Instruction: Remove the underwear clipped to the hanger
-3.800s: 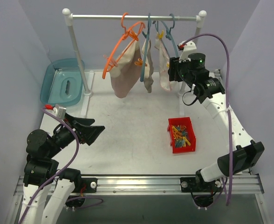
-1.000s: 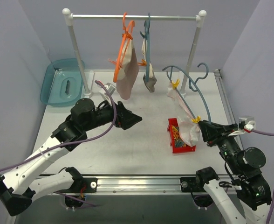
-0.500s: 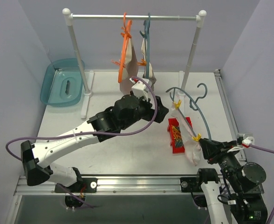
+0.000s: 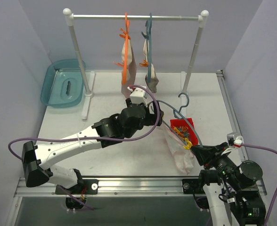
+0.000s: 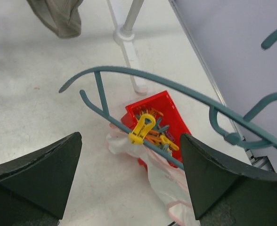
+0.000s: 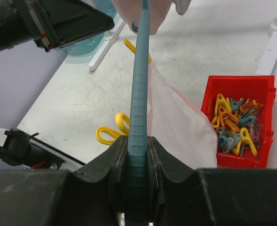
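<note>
Nearest the front edge, the right gripper (image 6: 138, 147) is clamped tight on the flat bar of the blue hanger (image 6: 139, 84); only its own wrist camera shows the bar pinched edge-on between both fingers, running straight away from the lens. The overhead view gives the hanger's lie instead: its long axis runs from that grip diagonally up and left across the table, the hook end pointing away toward the rack (image 4: 134, 17).

The white underwear (image 4: 178, 155) with pink trim hangs limp under the bar, held by a yellow clip (image 4: 188, 145) close to the right gripper and another further along; its long axis follows the hanger, the loose end drooping toward the front edge. Whether it rests on the table I cannot tell.

Just beyond it sits the red bin (image 4: 183, 128) of coloured clips; from overhead the hanger crosses above it, and the left wrist view looks down on bin, far clip and cloth together.

The left gripper (image 4: 158, 114) hovers over the hanger's far end, jaws spread as wide as they go — nothing between them, touching nothing.

Further back, on the rack, a dusty pink underwear (image 4: 129, 66) hangs from an orange hanger (image 4: 125, 47) and a taupe underwear (image 4: 152, 84) from a second blue hanger (image 4: 149, 42) — both hanging straight down; a teal tub (image 4: 51, 87) sits far left.
</note>
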Robot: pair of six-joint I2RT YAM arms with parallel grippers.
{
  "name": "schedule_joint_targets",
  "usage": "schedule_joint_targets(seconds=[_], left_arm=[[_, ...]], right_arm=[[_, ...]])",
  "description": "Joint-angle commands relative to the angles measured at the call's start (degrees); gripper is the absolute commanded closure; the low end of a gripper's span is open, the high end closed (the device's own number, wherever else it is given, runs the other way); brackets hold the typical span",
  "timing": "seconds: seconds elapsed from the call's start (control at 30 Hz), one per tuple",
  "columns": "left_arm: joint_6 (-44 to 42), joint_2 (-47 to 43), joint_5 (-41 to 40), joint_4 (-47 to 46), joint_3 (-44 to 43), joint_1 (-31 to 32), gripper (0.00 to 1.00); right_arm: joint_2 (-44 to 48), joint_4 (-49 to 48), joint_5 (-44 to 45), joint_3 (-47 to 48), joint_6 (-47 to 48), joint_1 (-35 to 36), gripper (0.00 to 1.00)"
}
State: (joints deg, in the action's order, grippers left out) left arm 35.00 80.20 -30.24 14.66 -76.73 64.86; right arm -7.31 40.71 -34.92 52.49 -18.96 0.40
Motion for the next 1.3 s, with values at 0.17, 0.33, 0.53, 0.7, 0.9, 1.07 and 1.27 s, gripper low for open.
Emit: schedule_joint_targets(seconds=[0.17, 0.33, 0.53, 0.7, 0.9, 1.07, 1.27], left_arm=[[8.23, -14.54, -8.95, 4.06, 12.28, 2.29, 0.06], [10.96, -23.59, -12.30, 8.71, 17.40, 2.46, 0.06], [12.89, -31.32, -13.35, 11.71, 21.53, 2.46, 0.06], [12.63, -31.96, -13.09, 11.45, 23.99, 2.38, 0.06], [13.60, -29.40, -12.21, 9.00, 25.40, 2.29, 0.06], [12.55, -29.58, -10.81, 6.18, 26.63, 2.11, 0.06], [10.08, -31.42, -8.61, 3.19, 28.04, 1.85, 0.07]], right_arm=[[0.72, -10.47, -4.98, -5.90, -5.29, -0.23, 1.00], [1.16, -18.64, -6.92, -12.40, -9.86, -1.62, 1.00], [-0.68, -26.99, -9.81, -16.01, -15.66, -3.22, 1.00], [-2.53, -28.13, -8.85, -18.20, -14.53, -3.92, 1.00], [-5.59, -33.40, -8.85, -24.09, -14.53, -3.92, 1.00], [-11.75, -38.42, -8.07, -21.82, -13.21, -2.52, 1.00], [-25.09, -40.27, -5.97, -16.37, -9.27, 6.08, 1.00]])
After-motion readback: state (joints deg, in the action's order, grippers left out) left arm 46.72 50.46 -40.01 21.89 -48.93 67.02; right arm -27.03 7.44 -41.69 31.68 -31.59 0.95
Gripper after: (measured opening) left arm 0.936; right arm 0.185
